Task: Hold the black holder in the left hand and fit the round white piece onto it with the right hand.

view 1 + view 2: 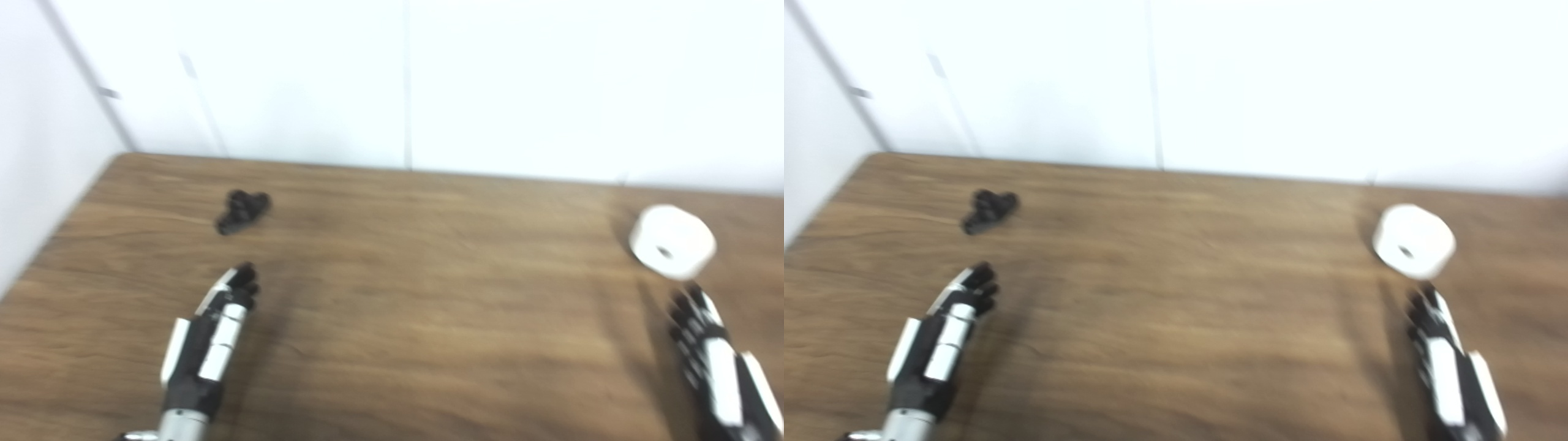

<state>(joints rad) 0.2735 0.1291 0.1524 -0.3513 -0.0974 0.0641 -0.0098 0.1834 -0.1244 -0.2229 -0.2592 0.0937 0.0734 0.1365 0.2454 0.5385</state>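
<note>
Both head views are motion-blurred; no brand, label or legible writing can be made out on any item.

The wooden table (pixel 398 306) has a brown wood-grain top with long streaks running left to right, and meets plain white wall panels (pixel 520 79) along its far edge.

The black holder (pixel 242 211) lies on the table toward the far left corner. It is a small, dark, lumpy piece of irregular outline, matte in finish; blur hides finer detail of its shape. Nothing is touching it.

The round white piece (pixel 672 241) sits well to the right of the holder, near the table's right side. It is a short, thick cylinder, smooth and white, tipped so that its flat face with a small dark central hole looks toward the camera.

The left hand (pixel 211 334), in black and white with a metal wrist, is on the near side of the holder and apart from it, fingers extended toward it and lying close together, holding nothing.

The right hand (pixel 1448 358), far right of the holder, lies just on the near side of the white piece, fingertips close to it; contact cannot be determined. Its fingers are extended and it holds nothing.
</note>
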